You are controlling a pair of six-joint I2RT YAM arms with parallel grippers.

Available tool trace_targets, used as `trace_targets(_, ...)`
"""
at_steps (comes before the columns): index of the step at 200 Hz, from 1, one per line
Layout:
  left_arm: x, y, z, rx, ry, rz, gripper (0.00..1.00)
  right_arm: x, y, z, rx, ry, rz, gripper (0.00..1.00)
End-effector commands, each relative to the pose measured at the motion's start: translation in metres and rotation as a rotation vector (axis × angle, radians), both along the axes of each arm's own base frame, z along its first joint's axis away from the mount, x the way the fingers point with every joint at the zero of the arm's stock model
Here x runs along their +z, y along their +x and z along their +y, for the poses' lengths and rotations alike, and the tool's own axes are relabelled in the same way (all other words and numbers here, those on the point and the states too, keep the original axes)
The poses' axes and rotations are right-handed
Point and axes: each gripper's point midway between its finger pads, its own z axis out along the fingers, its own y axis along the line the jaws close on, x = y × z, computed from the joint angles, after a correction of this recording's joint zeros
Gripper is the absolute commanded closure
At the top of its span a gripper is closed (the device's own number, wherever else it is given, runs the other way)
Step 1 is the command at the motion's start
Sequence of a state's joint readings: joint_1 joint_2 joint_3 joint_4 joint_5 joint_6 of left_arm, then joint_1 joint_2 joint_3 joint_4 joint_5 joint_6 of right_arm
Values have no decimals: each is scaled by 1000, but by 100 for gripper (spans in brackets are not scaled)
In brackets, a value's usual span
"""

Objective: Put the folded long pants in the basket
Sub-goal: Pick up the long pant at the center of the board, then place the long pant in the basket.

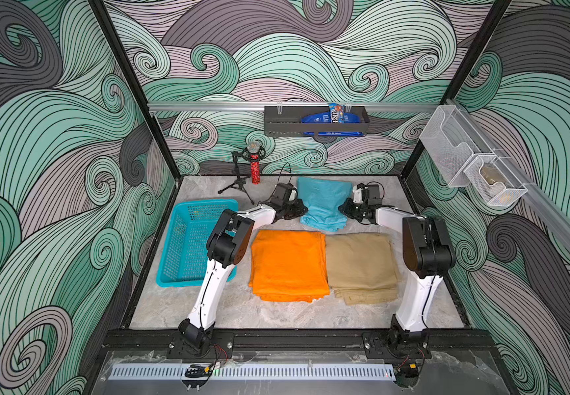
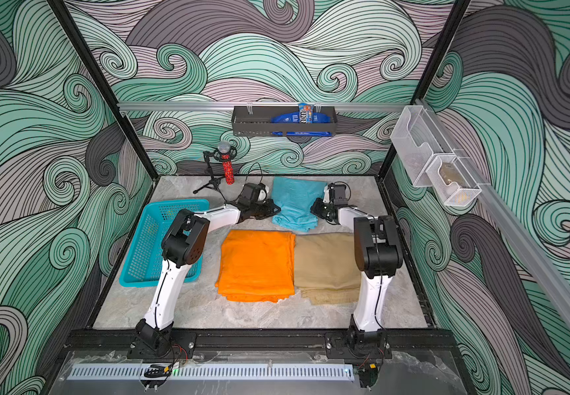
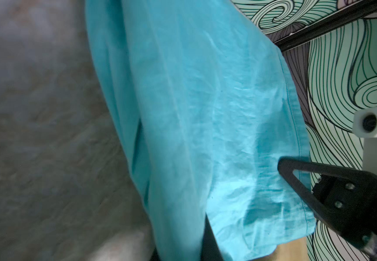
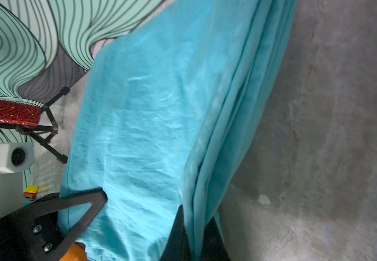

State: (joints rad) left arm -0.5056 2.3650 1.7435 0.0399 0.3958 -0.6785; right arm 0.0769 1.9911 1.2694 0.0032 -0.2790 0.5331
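Observation:
The teal-blue folded long pants (image 1: 323, 201) (image 2: 295, 201) lie at the back middle of the table. My left gripper (image 1: 302, 210) (image 3: 182, 248) is shut on their left edge, with cloth pinched between its dark fingers (image 3: 209, 239). On the opposite edge my right gripper (image 1: 345, 208) (image 4: 194, 241) is shut on the layered folds. Nearer the front, orange pants (image 1: 288, 265) and khaki pants (image 1: 362, 265) lie flat side by side. To the left stands the turquoise basket (image 1: 181, 283) (image 2: 140, 282), with nothing in it; my left arm crosses over its right side.
A red microphone on a small black tripod (image 1: 254, 164) stands at the back, left of the teal pants. A dark rack with snack packets (image 1: 316, 121) hangs on the back wall. White mesh bins (image 1: 475, 167) hang on the right wall.

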Motion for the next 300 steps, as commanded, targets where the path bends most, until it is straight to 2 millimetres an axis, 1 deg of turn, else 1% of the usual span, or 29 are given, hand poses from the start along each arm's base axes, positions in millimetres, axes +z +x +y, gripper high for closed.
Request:
trace_targets(1, 93, -1, -16, -70, -49, -176, 100, 66, 8, 28, 72, 70, -138, 100)
trace_targets(19, 129, -6, -3, -66, -80, -220, 100, 84, 2, 31, 74, 76, -165, 100)
trace_targets(31, 147, -14, 7, -73, -103, -241, 100, 92, -6, 38, 76, 72, -176, 100)
trace_targets(42, 163, -21, 18, -70, -113, -264, 100, 99, -15, 48, 88, 55, -189, 100)
trace_targets(44, 161, -22, 20, -71, -110, -260, 100, 100, -17, 51, 91, 51, -191, 100)
trace_targets(47, 166, -26, 24, -70, -112, -268, 100, 102, -19, 53, 92, 46, -196, 100)
trace_targets(55, 174, -32, 33, -69, -109, -282, 100, 108, -27, 65, 105, 37, -209, 100)
trace_targets(69, 184, -46, 51, -66, -96, -300, 100, 117, -42, 88, 134, 25, -228, 100)
trace_targets(77, 186, -54, 62, -63, -84, -304, 100, 122, -52, 102, 149, 27, -236, 100)
trace_targets(80, 184, -58, 66, -61, -77, -299, 100, 124, -55, 107, 151, 31, -238, 100)
trace_targets(92, 188, -71, 85, -53, -60, -305, 100, 130, -70, 128, 174, 35, -248, 100)
trace_targets(111, 189, -91, 116, -29, -24, -302, 100, 145, -95, 164, 208, 22, -287, 100)
trace_targets(130, 194, -108, 152, 17, 6, -318, 100, 159, -120, 202, 249, 26, -322, 100)
trace_targets(137, 199, -112, 169, 47, 24, -333, 100, 163, -127, 215, 266, 33, -335, 100)
trace_targets(140, 196, -112, 175, 60, 36, -331, 100, 165, -131, 221, 276, 39, -341, 100)
trace_targets(141, 201, -114, 178, 66, 36, -344, 100, 166, -132, 223, 278, 39, -343, 100)
trace_targets(149, 207, -120, 196, 111, 62, -365, 100, 171, -139, 238, 298, 48, -359, 100)
trace_targets(161, 215, -129, 222, 165, 117, -396, 100, 178, -147, 259, 327, 51, -383, 100)
trace_targets(174, 223, -138, 250, 262, 220, -423, 100, 184, -155, 282, 360, 58, -404, 100)
trace_targets(185, 227, -148, 268, 327, 287, -448, 100, 186, -161, 302, 396, 77, -404, 100)
trace_targets(198, 228, -158, 286, 379, 364, -470, 100, 187, -167, 326, 424, 90, -407, 100)
trace_targets(214, 225, -168, 314, 469, 481, -453, 100, 187, -173, 354, 458, 113, -411, 100)
trace_targets(240, 216, -182, 361, 615, 635, -429, 100, 178, -179, 391, 493, 147, -393, 100)
trace_targets(256, 207, -190, 384, 681, 711, -427, 100, 167, -180, 407, 499, 172, -366, 100)
trace_targets(264, 198, -193, 395, 706, 754, -415, 100, 161, -180, 413, 499, 186, -347, 100)
trace_targets(277, 185, -198, 404, 718, 805, -396, 100, 153, -181, 421, 501, 198, -325, 100)
trace_targets(291, 181, -202, 413, 744, 858, -397, 100, 145, -183, 430, 509, 200, -310, 100)
trace_targets(300, 185, -204, 419, 760, 890, -403, 100, 141, -185, 435, 509, 200, -305, 100)
